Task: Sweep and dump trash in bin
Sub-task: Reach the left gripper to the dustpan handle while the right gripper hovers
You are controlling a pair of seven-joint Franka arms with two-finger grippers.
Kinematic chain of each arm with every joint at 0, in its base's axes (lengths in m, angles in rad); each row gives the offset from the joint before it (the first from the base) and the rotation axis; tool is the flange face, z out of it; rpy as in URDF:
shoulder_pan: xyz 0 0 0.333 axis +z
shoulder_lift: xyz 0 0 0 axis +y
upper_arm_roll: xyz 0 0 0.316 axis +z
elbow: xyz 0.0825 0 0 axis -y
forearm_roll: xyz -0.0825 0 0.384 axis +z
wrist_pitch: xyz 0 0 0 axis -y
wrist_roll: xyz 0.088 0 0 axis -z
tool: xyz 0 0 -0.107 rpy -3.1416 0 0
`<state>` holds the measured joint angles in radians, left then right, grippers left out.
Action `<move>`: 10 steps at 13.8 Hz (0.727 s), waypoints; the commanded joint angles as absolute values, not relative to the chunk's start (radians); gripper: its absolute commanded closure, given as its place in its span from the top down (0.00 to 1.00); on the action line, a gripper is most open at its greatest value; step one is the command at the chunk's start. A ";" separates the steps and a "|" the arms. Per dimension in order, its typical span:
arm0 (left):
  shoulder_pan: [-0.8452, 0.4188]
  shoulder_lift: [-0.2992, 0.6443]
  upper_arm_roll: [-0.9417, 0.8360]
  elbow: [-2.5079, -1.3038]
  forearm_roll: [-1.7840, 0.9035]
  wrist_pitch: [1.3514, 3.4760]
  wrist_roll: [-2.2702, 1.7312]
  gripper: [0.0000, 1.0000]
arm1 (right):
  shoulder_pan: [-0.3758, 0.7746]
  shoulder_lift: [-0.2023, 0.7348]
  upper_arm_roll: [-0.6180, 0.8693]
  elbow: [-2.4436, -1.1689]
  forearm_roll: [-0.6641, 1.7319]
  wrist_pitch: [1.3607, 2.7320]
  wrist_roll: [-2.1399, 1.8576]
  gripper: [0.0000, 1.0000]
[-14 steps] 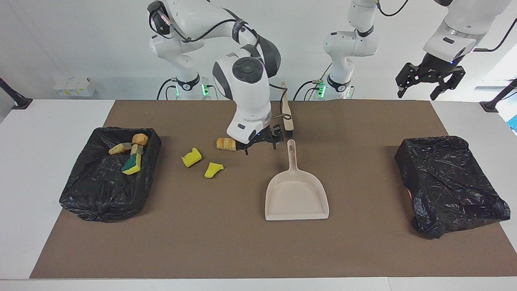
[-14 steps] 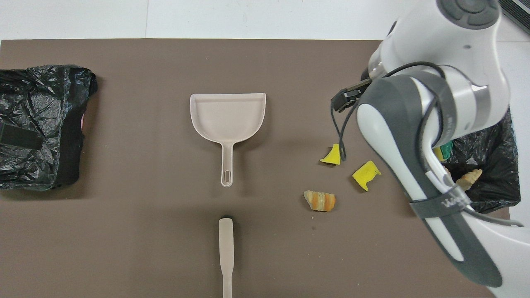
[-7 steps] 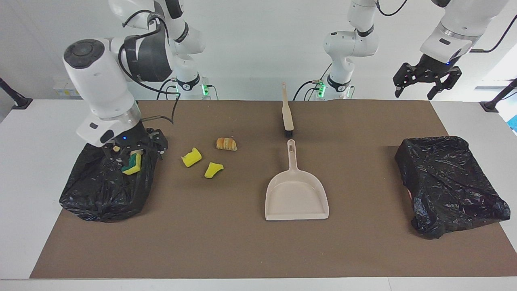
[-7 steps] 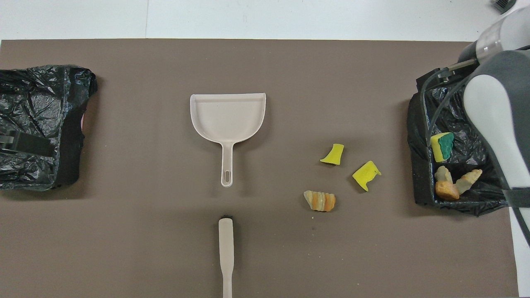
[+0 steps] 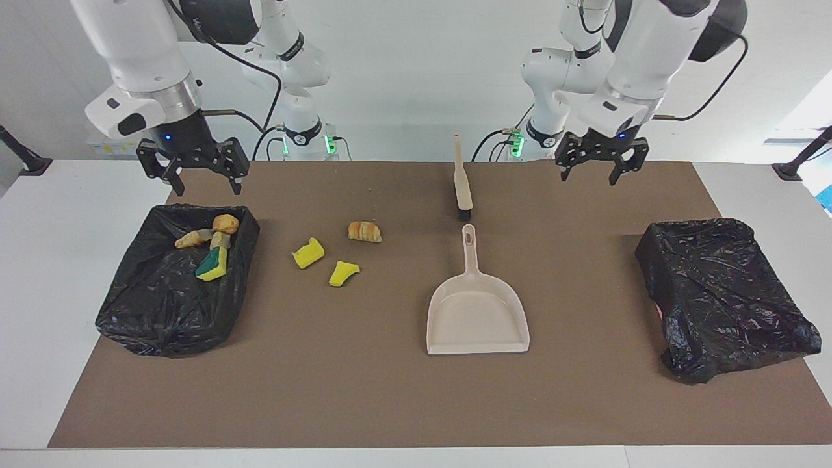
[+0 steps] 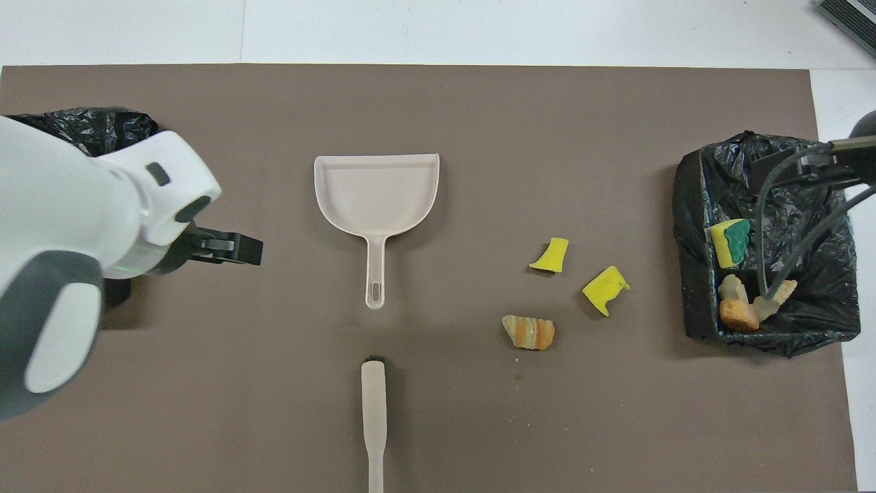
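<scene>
Three pieces of trash lie on the brown mat: a croissant piece and two yellow sponge chunks. Several more pieces, among them a green-sided sponge and bread bits, lie in the black-lined bin at the right arm's end. My right gripper hangs open and empty, high over that bin. Also open and empty, my left gripper is raised over the mat between the dustpan and the other black bag.
The beige dustpan lies mid-mat with its handle toward the robots. The beige brush lies in line with it, nearer the robots. A second black-bagged bin sits at the left arm's end.
My right gripper swung from high over the mat to low over the bin, then rose above it. My left gripper came in and down from its end of the table. No trash moved.
</scene>
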<state>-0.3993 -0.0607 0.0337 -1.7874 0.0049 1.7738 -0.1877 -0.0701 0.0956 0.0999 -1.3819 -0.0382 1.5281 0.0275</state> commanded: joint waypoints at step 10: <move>-0.606 0.209 0.049 -1.911 0.005 2.240 -0.505 1.00 | -0.112 0.008 0.106 -1.525 0.032 1.545 0.057 1.00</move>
